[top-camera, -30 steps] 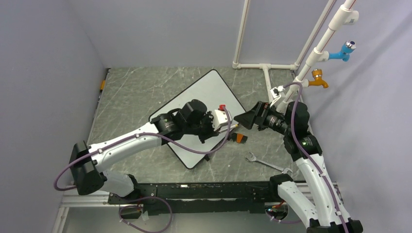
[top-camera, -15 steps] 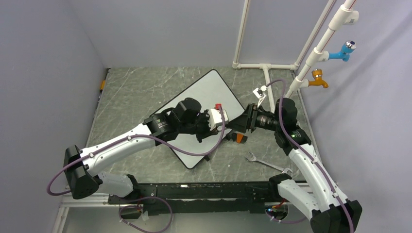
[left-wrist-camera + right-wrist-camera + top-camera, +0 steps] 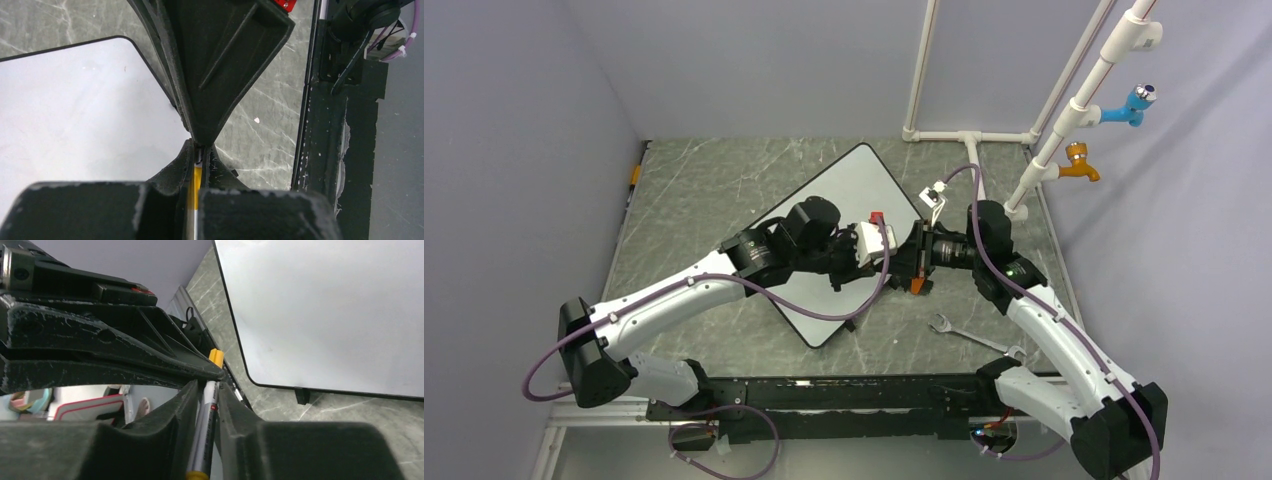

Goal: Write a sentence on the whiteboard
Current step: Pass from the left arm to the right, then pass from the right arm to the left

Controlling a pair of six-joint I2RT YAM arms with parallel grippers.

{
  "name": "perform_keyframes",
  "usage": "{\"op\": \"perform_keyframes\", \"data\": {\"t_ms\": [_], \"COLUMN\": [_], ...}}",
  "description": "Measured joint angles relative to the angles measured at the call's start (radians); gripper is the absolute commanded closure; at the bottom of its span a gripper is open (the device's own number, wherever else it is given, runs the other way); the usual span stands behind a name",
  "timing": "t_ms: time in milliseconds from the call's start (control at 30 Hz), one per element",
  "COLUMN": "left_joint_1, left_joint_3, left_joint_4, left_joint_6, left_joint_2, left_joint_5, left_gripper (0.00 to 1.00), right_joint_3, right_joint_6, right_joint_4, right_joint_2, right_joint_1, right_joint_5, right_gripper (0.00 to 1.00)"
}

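Note:
The whiteboard (image 3: pixel 859 185) lies at an angle on the marbled table, and its face (image 3: pixel 75 110) (image 3: pixel 325 305) shows no writing; the sentence is not in view. A marker with a silver barrel (image 3: pixel 207 420) and a yellow-orange end (image 3: pixel 197 175) is held level over the board's right edge. My left gripper (image 3: pixel 892 252) (image 3: pixel 200 152) is shut on its yellow end. My right gripper (image 3: pixel 912 260) (image 3: pixel 209 386) faces the left one tip to tip and is closing on the barrel. The pen's tip is hidden between the fingers.
A small orange and black piece (image 3: pixel 916 285) lies on the table under the grippers. A steel wrench (image 3: pixel 969 335) lies near the right arm's base. White pipes (image 3: pixel 969 140) with a blue tap (image 3: pixel 1129 105) and an orange tap (image 3: pixel 1079 165) stand at the back right.
My right arm swung left up to the left gripper, and its jaws went from wide open to nearly closed on the marker. The left gripper kept its hold and shifted slightly.

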State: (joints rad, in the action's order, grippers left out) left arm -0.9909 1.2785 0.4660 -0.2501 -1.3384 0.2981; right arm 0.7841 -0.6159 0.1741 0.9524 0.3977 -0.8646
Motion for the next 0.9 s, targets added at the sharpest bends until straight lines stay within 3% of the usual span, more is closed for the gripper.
{"op": "perform_keyframes", "data": {"t_ms": [67, 133, 233, 400, 467, 500, 900], "left_joint_1": [0.001, 0.002, 0.003, 0.004, 0.003, 0.003, 0.010], "left_joint_3": [0.000, 0.000, 0.000, 0.000, 0.000, 0.000, -0.044], "left_joint_4": [0.009, 0.013, 0.015, 0.012, 0.012, 0.014, 0.060], "left_joint_6": [0.000, 0.000, 0.000, 0.004, 0.003, 0.011, 0.032], "left_joint_2": [-0.002, -0.002, -0.002, -0.001, 0.001, 0.003, 0.200], "left_joint_5": [0.004, 0.004, 0.004, -0.001, -0.005, -0.010, -0.086], "left_gripper": [1.00, 0.98, 0.87, 0.36, 0.09, 0.02, 0.01], "right_joint_3": [0.000, 0.000, 0.000, 0.000, 0.000, 0.000, -0.003], "right_joint_6": [0.010, 0.014, 0.019, 0.021, 0.022, 0.022, 0.032], "right_joint_4": [0.000, 0.005, 0.007, 0.007, 0.008, 0.008, -0.013], "right_joint_2": [0.003, 0.005, 0.005, 0.005, 0.004, 0.004, -0.032], "right_joint_1": [0.010, 0.014, 0.018, 0.024, 0.026, 0.026, 0.026], "right_joint_5": [0.009, 0.022, 0.031, 0.039, 0.045, 0.048, 0.070], "right_gripper": [1.00, 1.00, 1.00, 1.00, 1.00, 1.00, 1.00]}}
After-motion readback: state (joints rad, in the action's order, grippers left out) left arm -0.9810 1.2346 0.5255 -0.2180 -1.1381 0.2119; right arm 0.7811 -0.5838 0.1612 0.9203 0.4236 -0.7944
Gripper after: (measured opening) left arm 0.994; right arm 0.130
